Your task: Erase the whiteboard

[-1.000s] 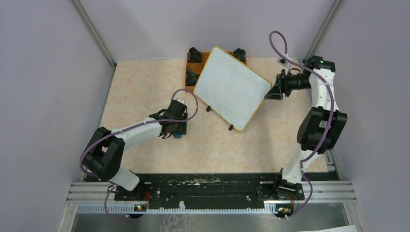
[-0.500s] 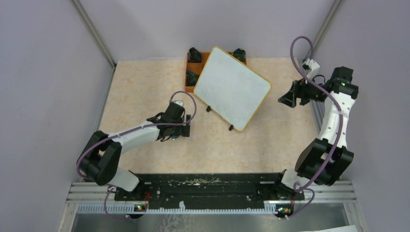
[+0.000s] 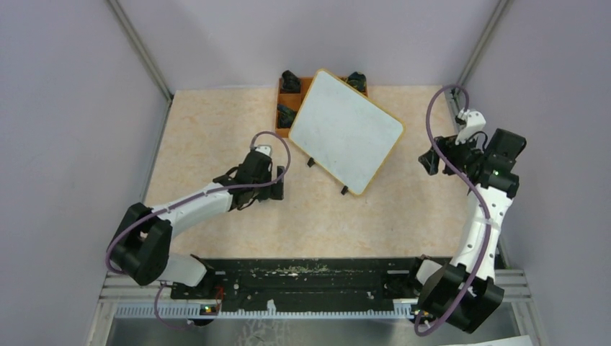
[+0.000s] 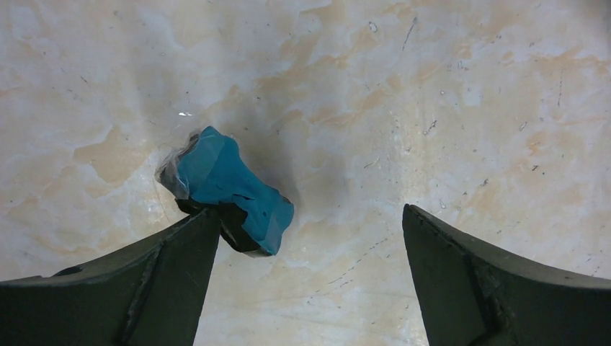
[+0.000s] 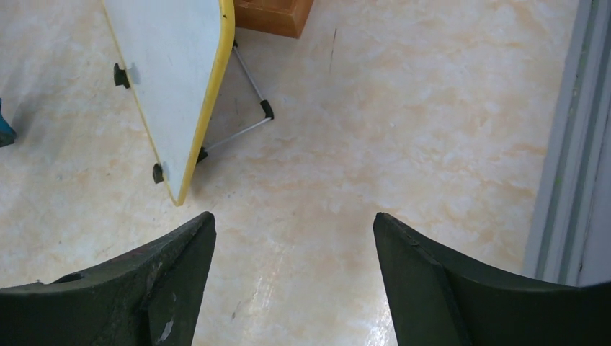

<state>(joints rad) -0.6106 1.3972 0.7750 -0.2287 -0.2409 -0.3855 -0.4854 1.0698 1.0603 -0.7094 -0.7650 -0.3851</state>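
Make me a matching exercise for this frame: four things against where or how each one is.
1. whiteboard
2. teal block
3. orange tray
4. right gripper

A. open, empty, over the table
B. behind the board, dark items inside
C. tilted on a wire stand, no writing visible
D. on the table beside a finger of the open left gripper

Pairs: 1-C, 2-D, 3-B, 4-A

Ahead and to the left of the black right gripper (image 5: 292, 223), the flat rectangular whiteboard (image 5: 169, 72) shows a plain white face, a thin yellow frame and small black feet, with an orange-brown wooden tray (image 5: 274, 14) beyond. By the black left gripper (image 4: 310, 220) lies a small teal-blue block (image 4: 230, 187) with a black underside, on a cream tabletop (image 4: 432, 86) marbled in pale orange
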